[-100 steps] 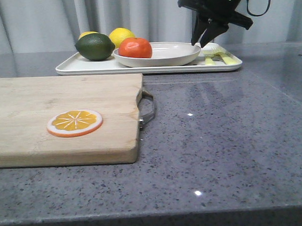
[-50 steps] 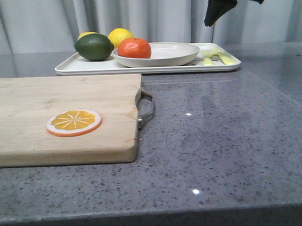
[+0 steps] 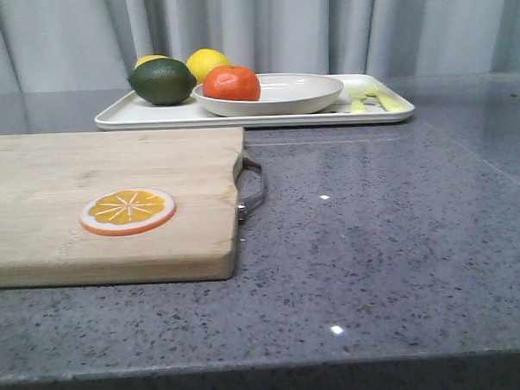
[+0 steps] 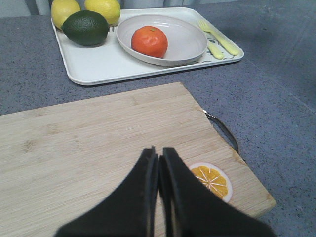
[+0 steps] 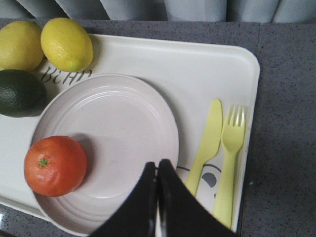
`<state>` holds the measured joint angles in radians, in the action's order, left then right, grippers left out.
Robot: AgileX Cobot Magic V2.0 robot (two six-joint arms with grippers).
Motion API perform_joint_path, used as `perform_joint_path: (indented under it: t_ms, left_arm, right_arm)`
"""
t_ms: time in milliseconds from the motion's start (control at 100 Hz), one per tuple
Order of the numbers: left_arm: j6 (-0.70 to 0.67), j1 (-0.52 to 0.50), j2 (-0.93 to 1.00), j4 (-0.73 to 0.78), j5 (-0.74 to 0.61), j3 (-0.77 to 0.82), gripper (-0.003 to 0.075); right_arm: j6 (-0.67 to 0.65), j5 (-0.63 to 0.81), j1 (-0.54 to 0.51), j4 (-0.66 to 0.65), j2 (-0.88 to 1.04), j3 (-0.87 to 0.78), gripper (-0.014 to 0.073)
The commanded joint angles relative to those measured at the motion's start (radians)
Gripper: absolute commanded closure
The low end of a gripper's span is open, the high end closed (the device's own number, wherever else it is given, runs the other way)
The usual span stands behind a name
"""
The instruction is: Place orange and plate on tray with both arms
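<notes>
The task looks finished, as far as the pictures show. The orange (image 3: 232,82) sits inside the plate (image 3: 299,93), off toward one side of it, and the plate rests on the tray (image 3: 144,116) at the far part of the surface (image 3: 391,232). Nothing of the task appears to be left but clearing the arms.

The left hand (image 4: 159,163) is closed on nothing, its fingers pressed together above the wooden cutting board (image 4: 89,143), near the orange slice (image 4: 211,180) that lies by the board's handle end. The right hand (image 5: 156,170) is also closed and empty, hanging above the tray over the plate's rim; how high it stands I cannot tell from the wrist view alone, and neither arm shows in the front view.

The tray is crowded. Two lemons (image 5: 66,43) and a dark green avocado (image 5: 19,93) lie just beside the plate at one end, the avocado seemingly touching its rim. A pale yellow knife (image 5: 207,140) and fork (image 5: 229,153) lie between the plate and the tray's other end. The tray's low rim stands near the board's far edge, with a bare strip of surface between. The widest open room is the surface on the right, beyond the board's metal handle (image 3: 254,188).
</notes>
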<state>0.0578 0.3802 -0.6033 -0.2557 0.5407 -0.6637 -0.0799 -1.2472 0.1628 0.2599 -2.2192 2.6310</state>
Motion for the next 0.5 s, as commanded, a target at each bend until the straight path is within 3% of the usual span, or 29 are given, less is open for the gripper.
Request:
perform_joint_path:
  t_ms: [0, 490]
  left_arm:
    - [-0.008, -0.003, -0.002, -0.015, -0.064, -0.028, 0.0741]
    - [-0.008, -0.003, -0.002, -0.015, -0.064, -0.028, 0.0741]
  right_arm:
    - [0.020, -0.085, -0.002, 0.006, 0.104, 0.004, 0.0661]
    - [0.080, -0.052, 0.020, -0.025, 0.343, -0.270, 0.0661]
